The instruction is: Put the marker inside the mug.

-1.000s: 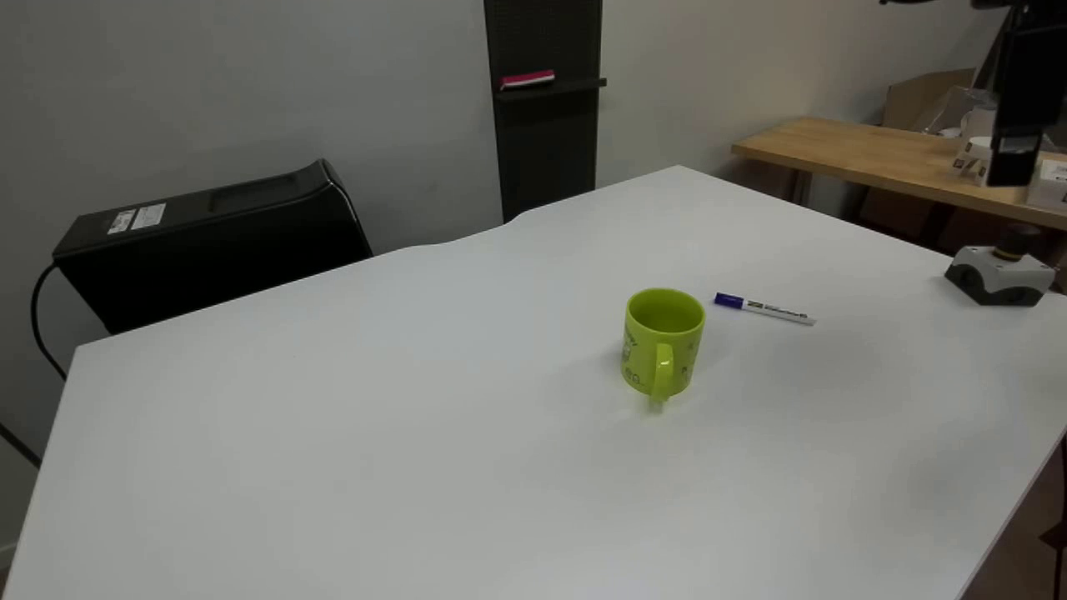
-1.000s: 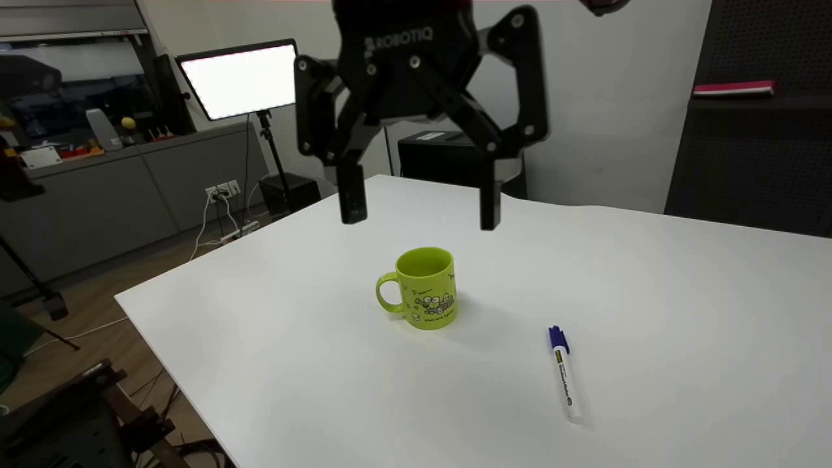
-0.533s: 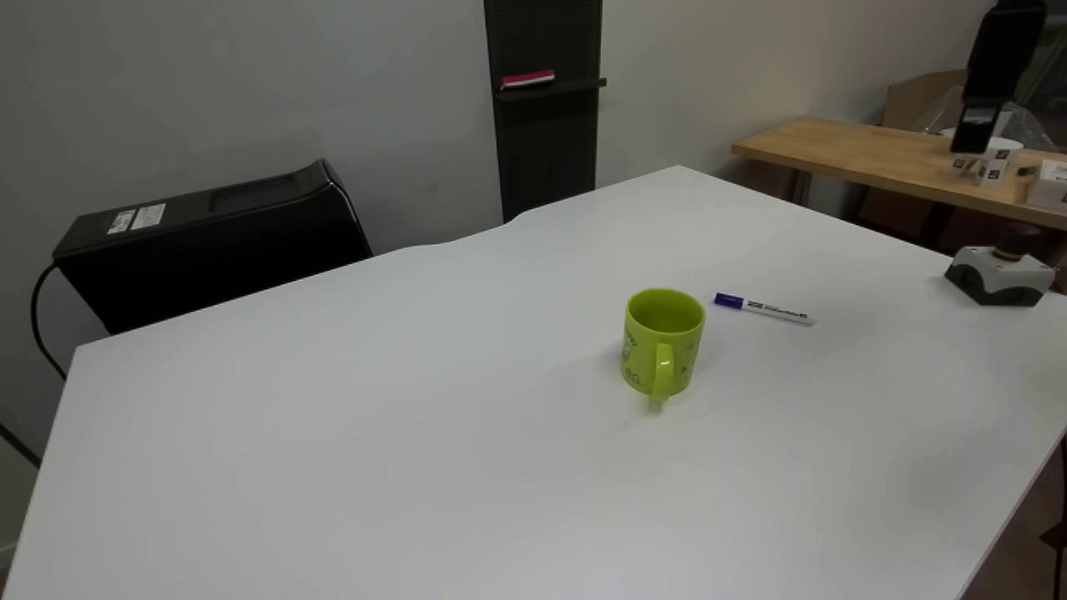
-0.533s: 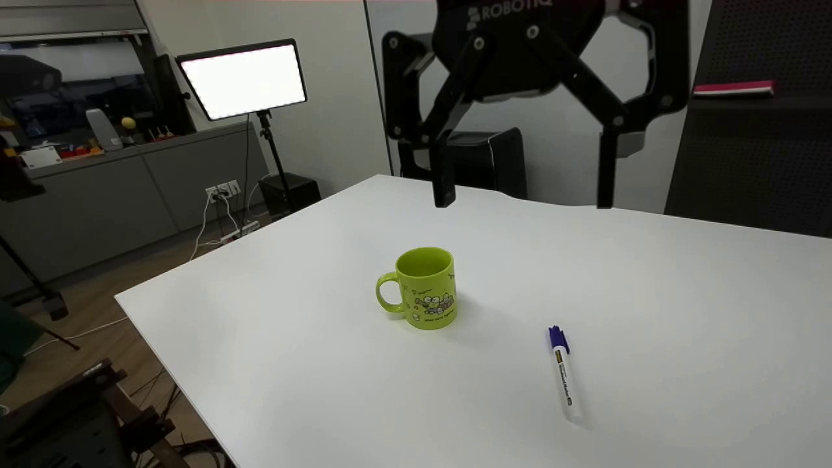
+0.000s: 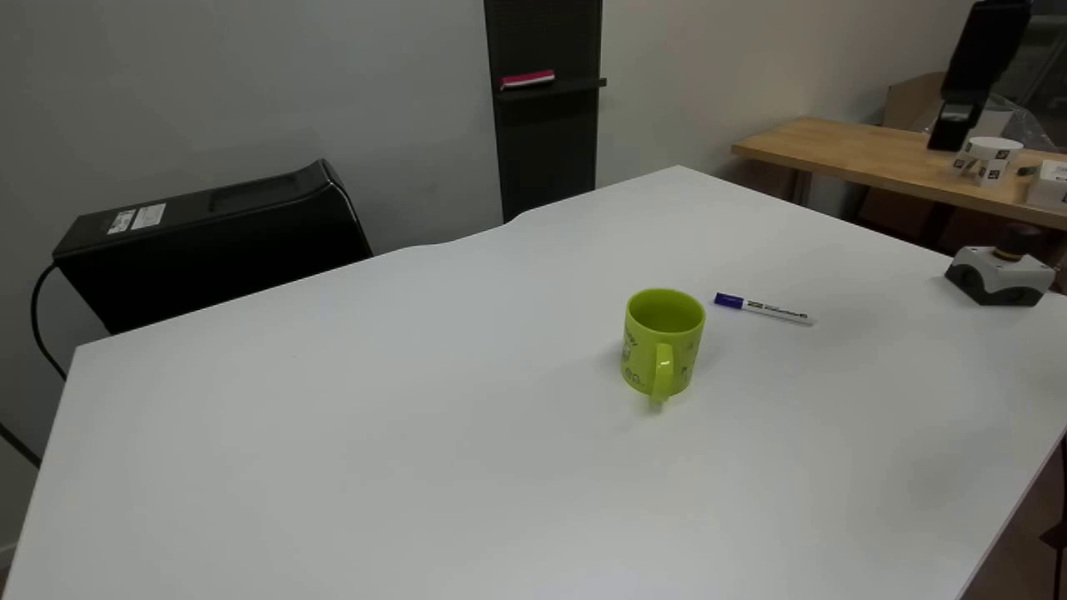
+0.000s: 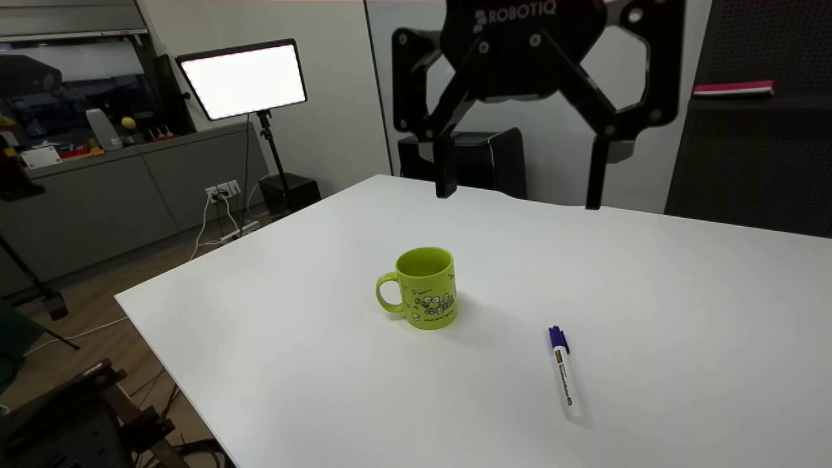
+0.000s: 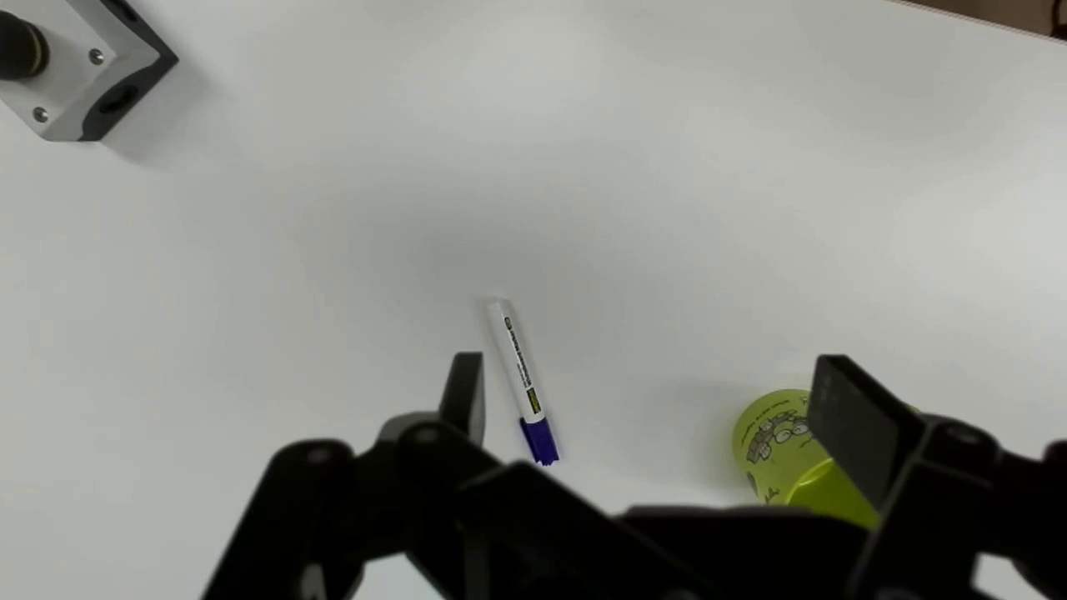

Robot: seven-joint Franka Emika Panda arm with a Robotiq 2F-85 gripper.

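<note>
"White table (image 6: 292,390), grey wall (image 5: 392,100) past it: that much I have on screen. How does your gripper (image 6: 519,197) stand?"

"Its fingers (image 6: 446,172) are spread wide apart, hanging higher than the mug (image 6: 426,292). By the wrist view, one of them covers part of the mug, which stands upright on the table."

"And the marker (image 6: 564,375)?"

"Lying on the table near the mug, apart from it, on the side away from the handle (image 5: 663,371), cap (image 6: 558,339) end nearer. Looking down from the wrist, I see it show between the fingers."

"Further out?"

"On the table beyond the marker, counting from the mug, I see a button box (image 5: 1000,272). Past the table's edge from the mug: a black case (image 5: 217,267), a wooden bench (image 5: 850,154) and, in an exterior view, a lit lamp (image 6: 244,78)."
</note>
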